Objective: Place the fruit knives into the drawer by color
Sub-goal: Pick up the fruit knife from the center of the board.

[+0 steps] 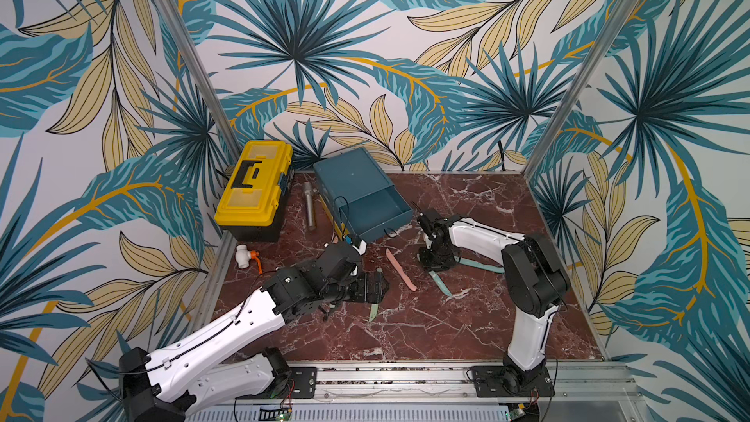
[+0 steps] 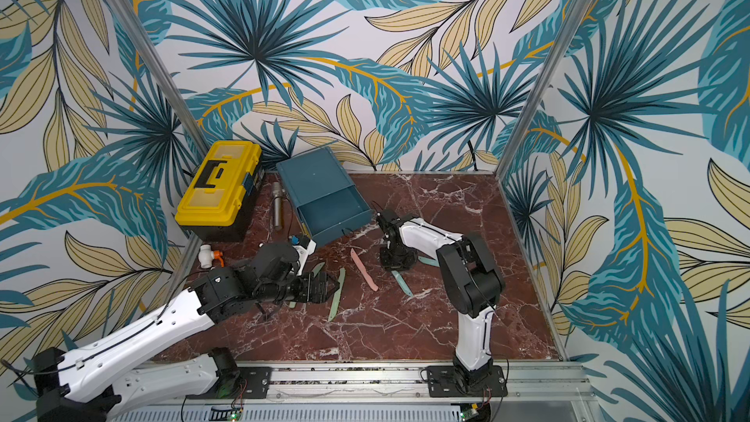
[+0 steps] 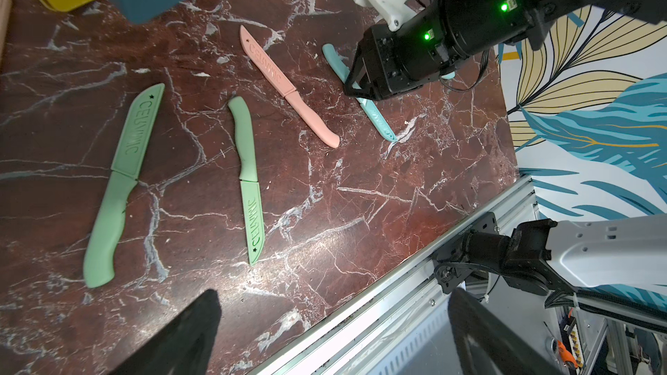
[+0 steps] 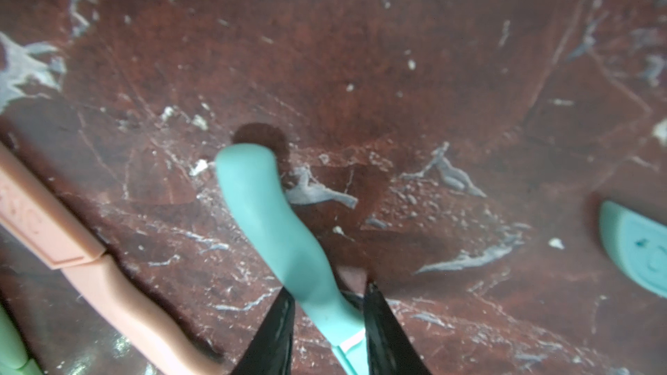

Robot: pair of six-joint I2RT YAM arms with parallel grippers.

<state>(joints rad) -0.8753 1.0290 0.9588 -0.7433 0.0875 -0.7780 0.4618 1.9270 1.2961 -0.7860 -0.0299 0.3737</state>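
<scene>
Straddling light teal plastic fruit knife [image 4: 260,203], flat on red marble worktop [image 1: 466,318] | right gripper [image 4: 328,288] jaws astride handle, crosswise to its long axis; cannot tell if pinching | left gripper [image 1: 381,288] spread wide, hovering over pale green plastic knives [image 3: 119,182] | open teal drawer [image 1: 385,223] near right gripper, right arm nearer | top views hide the contact; right wrist view shows it
</scene>
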